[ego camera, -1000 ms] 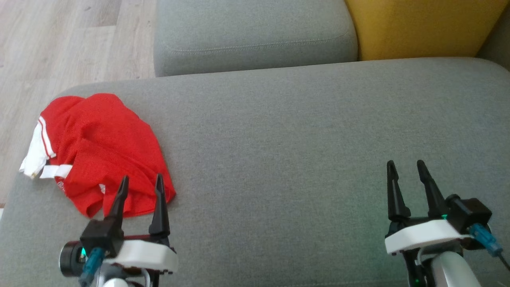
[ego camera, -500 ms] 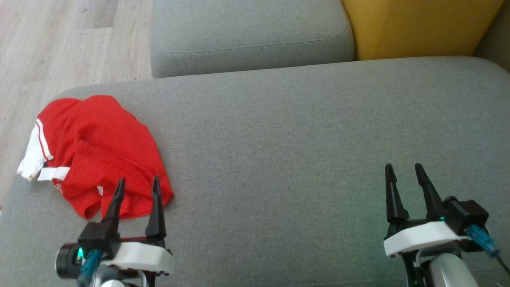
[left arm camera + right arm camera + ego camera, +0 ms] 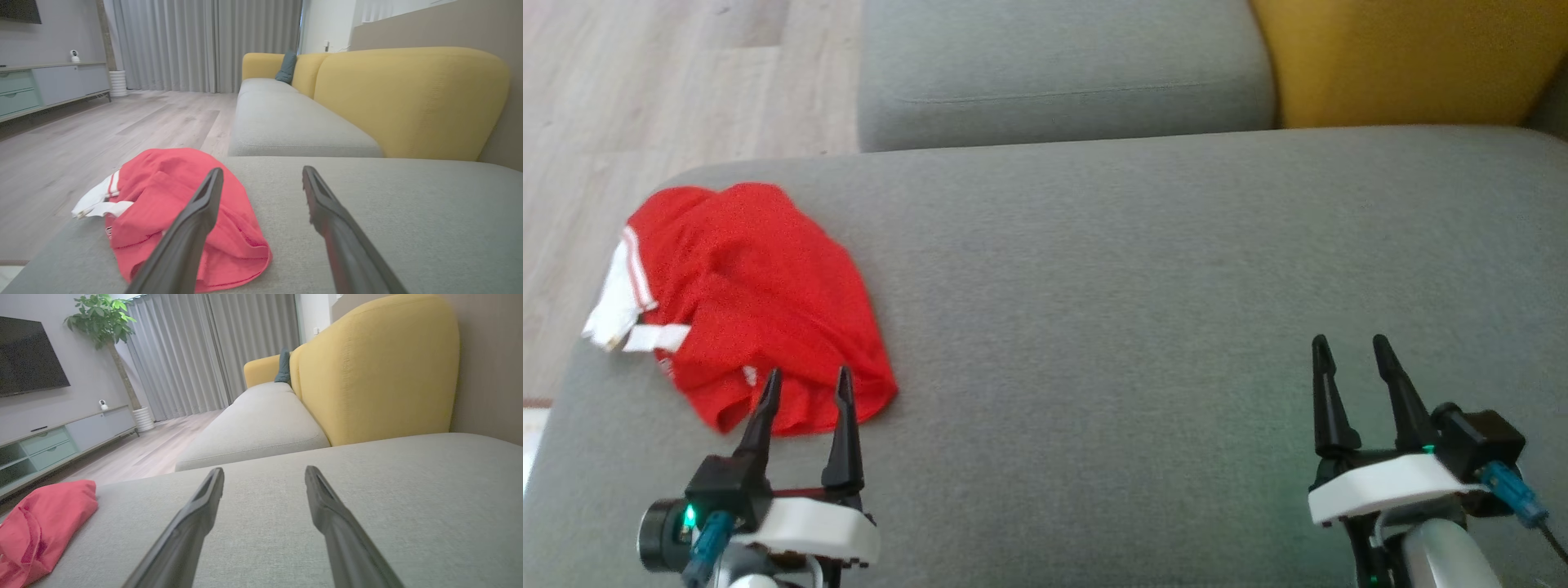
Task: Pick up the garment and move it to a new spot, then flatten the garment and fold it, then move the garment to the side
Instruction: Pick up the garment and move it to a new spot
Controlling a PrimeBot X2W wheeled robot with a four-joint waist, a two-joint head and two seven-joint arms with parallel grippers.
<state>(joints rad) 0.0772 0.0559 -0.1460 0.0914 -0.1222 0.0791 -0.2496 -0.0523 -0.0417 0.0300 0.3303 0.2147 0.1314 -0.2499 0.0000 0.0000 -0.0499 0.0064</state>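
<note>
A crumpled red garment (image 3: pixel 752 302) with white trim lies at the left end of the grey cushion (image 3: pixel 1135 286). It also shows in the left wrist view as the garment (image 3: pixel 175 212) and at the lower left of the right wrist view as the garment (image 3: pixel 36 526). My left gripper (image 3: pixel 806 377) stands open just at the garment's near edge, nothing between its fingers. Far to the right, my right gripper (image 3: pixel 1347 345) is open over bare cushion. In the wrist views both the left gripper (image 3: pixel 261 173) and the right gripper (image 3: pixel 263 471) show spread fingers.
A second grey seat cushion (image 3: pixel 1062 73) lies beyond, with a yellow backrest (image 3: pixel 1405 57) at the far right. Wooden floor (image 3: pixel 645 90) runs along the left, past the cushion's edge. A low cabinet (image 3: pixel 61 441) stands across the room.
The camera has shifted, sliding the whole picture slightly right. My left gripper's tips sit a little lower against the garment's near edge. Both grippers stay open.
</note>
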